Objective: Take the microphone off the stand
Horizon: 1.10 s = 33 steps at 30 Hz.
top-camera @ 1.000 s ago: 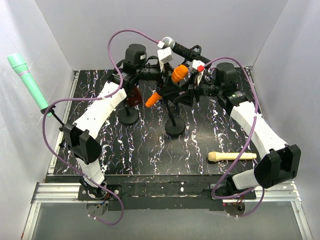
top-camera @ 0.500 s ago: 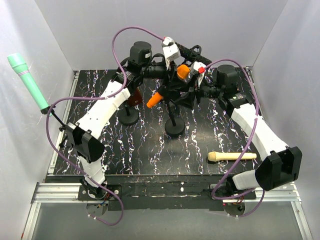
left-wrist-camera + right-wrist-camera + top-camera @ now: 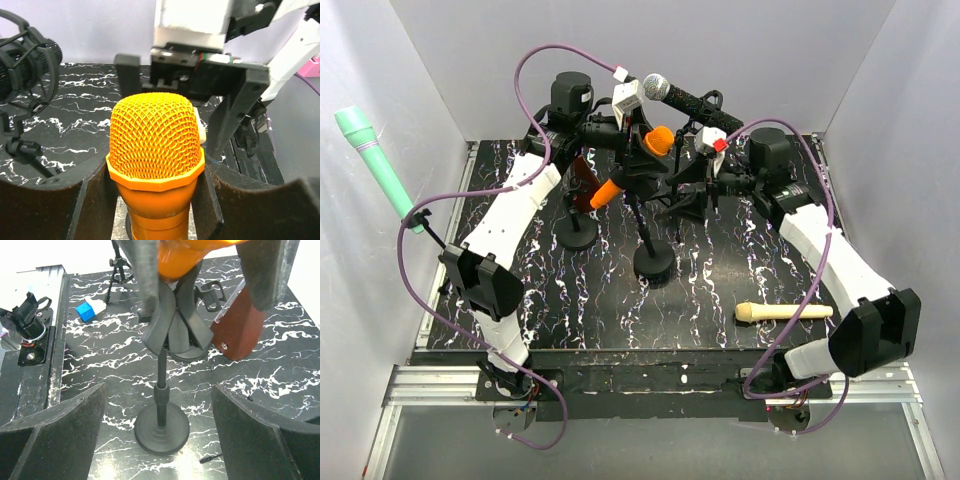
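The orange microphone [image 3: 630, 165] lies slanted in the clip of a black stand [image 3: 654, 263], head up and to the right. My left gripper [image 3: 648, 140] is shut on the microphone just below its mesh head [image 3: 155, 132], with a finger [image 3: 85, 200] pressed on each side. In the right wrist view the microphone [image 3: 195, 255] still sits in the stand's clip [image 3: 172, 315], above the round base [image 3: 161, 429]. My right gripper [image 3: 692, 168] is open and empty just right of the clip, its fingers [image 3: 65, 432] wide apart either side of the pole.
A black microphone [image 3: 685, 98] on a stand is at the back. A second stand base [image 3: 578, 232] and a brown block [image 3: 585, 185] are to the left. A teal microphone [image 3: 378, 165] stands at the left wall. A cream microphone [image 3: 783, 312] lies front right. A blue block [image 3: 90, 310] lies front left.
My left gripper has moved left with the orange microphone. The stand came with it, its base sliding left and nearer. The right gripper has barely moved.
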Tool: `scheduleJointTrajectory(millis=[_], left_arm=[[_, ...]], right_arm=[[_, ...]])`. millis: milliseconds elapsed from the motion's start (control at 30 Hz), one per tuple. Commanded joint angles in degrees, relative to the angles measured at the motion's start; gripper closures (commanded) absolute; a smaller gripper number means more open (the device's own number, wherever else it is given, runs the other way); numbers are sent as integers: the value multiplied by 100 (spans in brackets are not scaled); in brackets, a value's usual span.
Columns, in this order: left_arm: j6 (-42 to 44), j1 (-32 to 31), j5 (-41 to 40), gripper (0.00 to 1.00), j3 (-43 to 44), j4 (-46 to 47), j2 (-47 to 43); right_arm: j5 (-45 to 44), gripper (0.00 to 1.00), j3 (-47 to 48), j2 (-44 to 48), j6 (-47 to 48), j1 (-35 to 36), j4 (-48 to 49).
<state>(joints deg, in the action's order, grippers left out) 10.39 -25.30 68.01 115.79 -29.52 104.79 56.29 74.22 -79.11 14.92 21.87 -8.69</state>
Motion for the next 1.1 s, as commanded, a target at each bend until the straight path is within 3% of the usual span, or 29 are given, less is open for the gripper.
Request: scheduleJointTrajectory(millis=[0, 167, 433, 633, 733, 867, 967, 1033, 1067], left_arm=[[24, -54, 494, 100, 217, 183, -196], [24, -54, 441, 100, 164, 157, -258], [33, -54, 415, 100, 67, 210, -293], [59, -54, 371, 100, -30, 245, -363], [77, -54, 354, 100, -65, 245, -372], [94, -54, 318, 100, -144, 253, -407], [138, -54, 274, 100, -205, 254, -433], [147, -54, 239, 100, -241, 254, -477], [165, -45, 213, 100, -250, 254, -486]], right_arm=[[145, 9, 392, -271, -251, 177, 534], [-144, 8, 410, -438, -1166, 318, 1483], [-171, 8, 498, -693, -1386, 590, 1703], [-84, 18, 331, -808, -1404, 608, 1731], [48, 28, 252, -808, -1342, 608, 1634], [162, 50, 137, -781, -1281, 608, 1555], [198, 74, 67, -746, -1053, 608, 1309], [128, 98, -99, -685, -930, 599, 1195], [23, 99, -213, -624, -921, 599, 1272]])
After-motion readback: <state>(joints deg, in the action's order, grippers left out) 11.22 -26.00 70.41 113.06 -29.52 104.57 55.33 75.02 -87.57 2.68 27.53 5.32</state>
